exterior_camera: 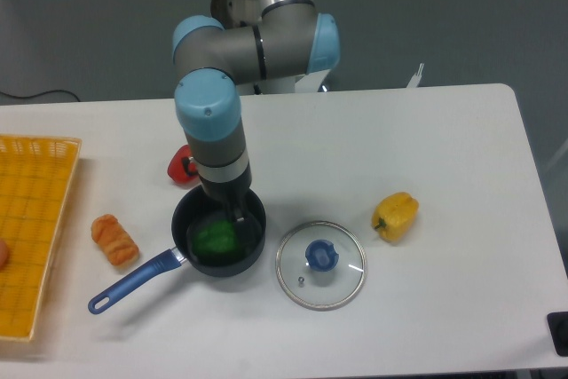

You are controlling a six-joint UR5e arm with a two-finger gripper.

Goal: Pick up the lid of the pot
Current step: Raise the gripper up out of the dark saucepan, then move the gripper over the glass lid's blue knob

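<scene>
So there's one arm point(211, 114) here, coming in from the top of the view behind the table point(444, 308). It bends at the chunky joints up high, then the wrist part drops nearly straight down, leaning just a bit. The gripper point(236, 214) points down over the pan point(254, 239). Honestly can't tell if its fingers are apart or together, they're just dark on dark down there, and I can't tell if it touches the pan either.

The lid point(302, 295), the thing it's meant to grab, is lying on the table just beside the pan, on the right in this view, blue knob point(322, 256) facing up. The gripper is apart from it.

My headcount: one pan with one blue handle point(133, 282), one green thing point(216, 239) inside it, one lid with one knob. Then one yellow pepper-looking thing point(396, 216) past the lid, one orange-brown lumpy thing point(115, 241) near the handle, one red thing point(183, 166) partly hidden behind the wrist, and one yellow crate point(35, 210) on the left with one round orange thing point(3, 253) in it, cut off by the edge of the view.
</scene>
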